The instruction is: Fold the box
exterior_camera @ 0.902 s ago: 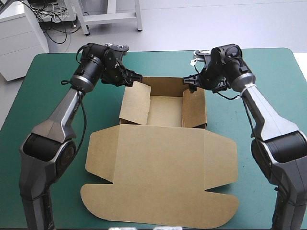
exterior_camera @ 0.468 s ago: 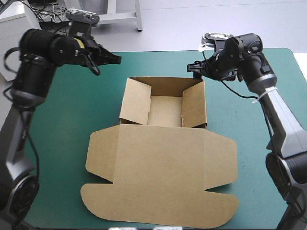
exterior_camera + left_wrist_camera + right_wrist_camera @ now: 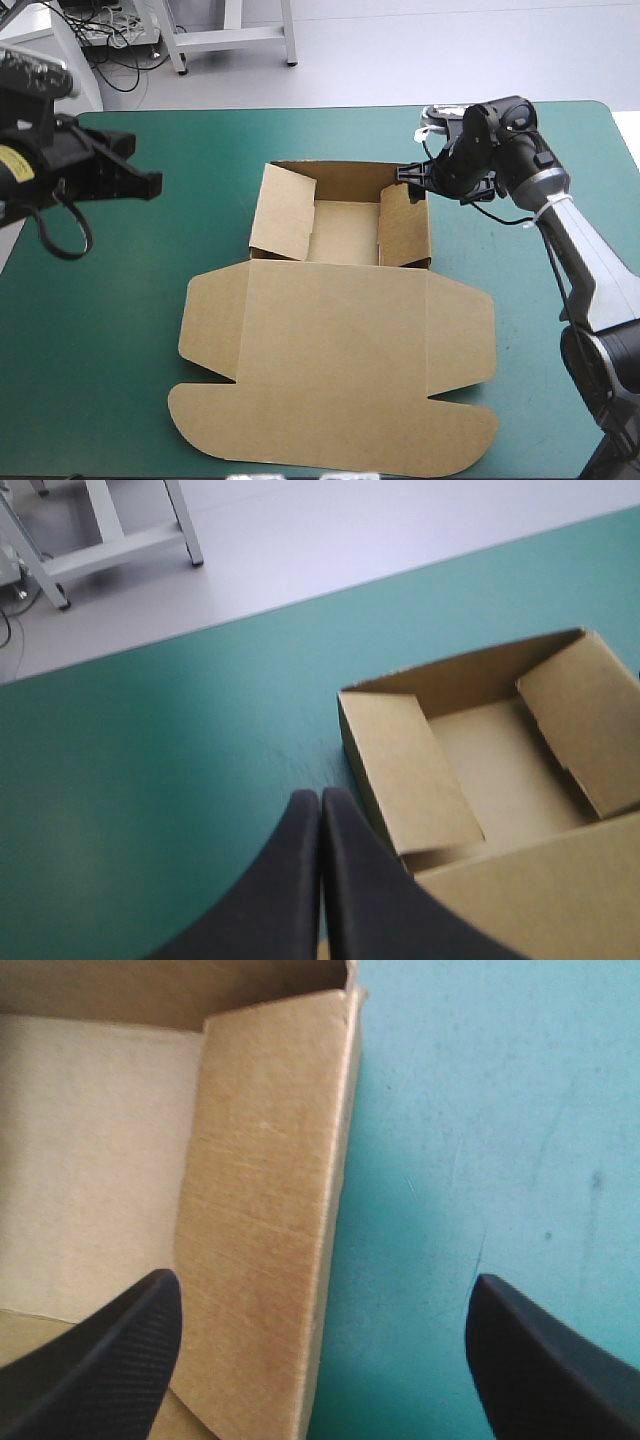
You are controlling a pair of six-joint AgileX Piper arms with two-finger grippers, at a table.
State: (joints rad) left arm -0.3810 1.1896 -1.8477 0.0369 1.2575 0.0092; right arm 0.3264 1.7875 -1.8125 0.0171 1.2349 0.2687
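My right gripper (image 3: 322, 1282), spread wide, straddles the right wall (image 3: 260, 1210) of the box (image 3: 345, 232). My left gripper (image 3: 320, 798), closed empty, hangs well away

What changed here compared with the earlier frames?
The left gripper, shut, has left the far left corner of the box and swung toward the left edge of the table. The right gripper stays open astride the far right wall. The box is unmoved.
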